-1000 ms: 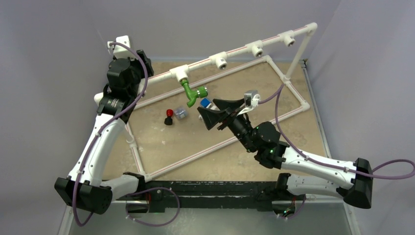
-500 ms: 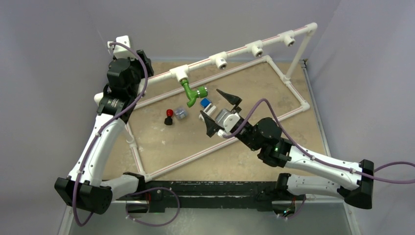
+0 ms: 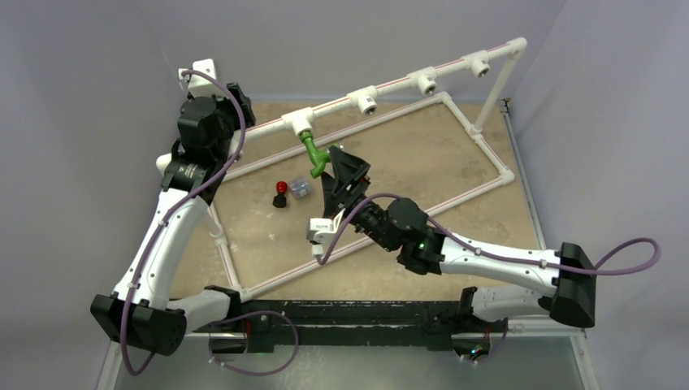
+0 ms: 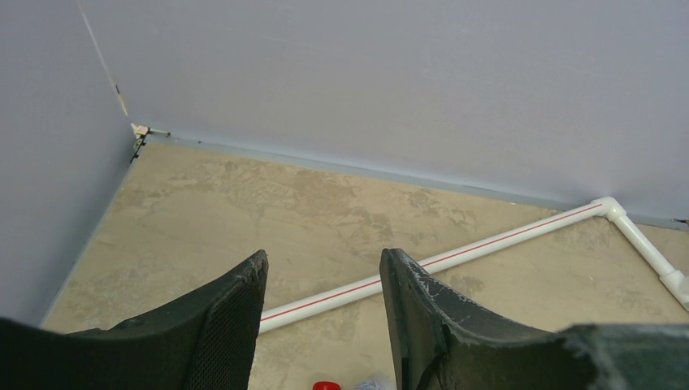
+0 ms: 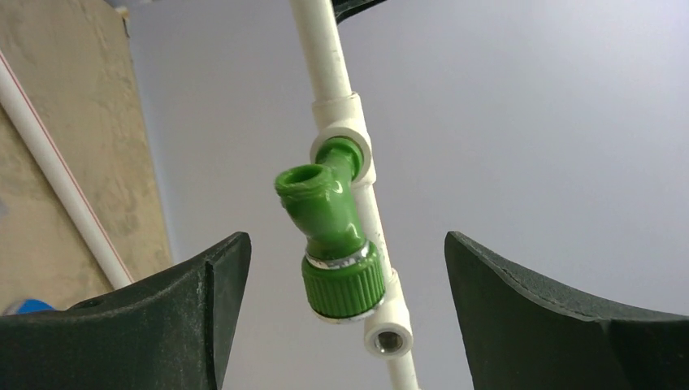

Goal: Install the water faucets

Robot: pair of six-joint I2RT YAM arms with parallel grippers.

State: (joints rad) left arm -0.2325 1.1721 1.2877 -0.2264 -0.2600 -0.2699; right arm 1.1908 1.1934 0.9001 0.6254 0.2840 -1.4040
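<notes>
1. Right arm. The right gripper (image 5: 347, 240) was raised to the elevated white plastic pipe rail (image 3: 398, 84) at the far side of the tan mottled table (image 3: 422, 154). Its two black fingers (image 5: 203, 325) stood wide apart, one on each side of the green plastic faucet with the curved spout (image 5: 329, 223). In the right wrist view, clear space showed between each finger and the faucet, so nothing was gripped.

2. Green faucet. This faucet was seated in a white tee fitting (image 5: 341, 114) on the rail. Its ribbed green collar sat at the lower end and its open spout mouth pointed up and to the left in the wrist view. A second open tee outlet (image 5: 385, 339) lay just below the collar on the same rail.

3. Left arm. The left gripper (image 4: 321, 268) was held above the table at the left end of the rail. Its fingers were parted with an empty gap between them. Beyond them ran a white pipe with a red stripe (image 4: 487, 244), part of the flat frame lying on the table.

4. Loose parts. The black faucet with the red knob (image 3: 280, 193) lay on the table inside the frame, apart from both grippers. A small pale translucent item (image 3: 300, 189) lay just beside it; its type could not be determined. A blue edge (image 5: 24, 306) at the lower left of the right wrist view was possibly the handle of the white faucet, which was otherwise hidden beneath the right gripper.
</notes>
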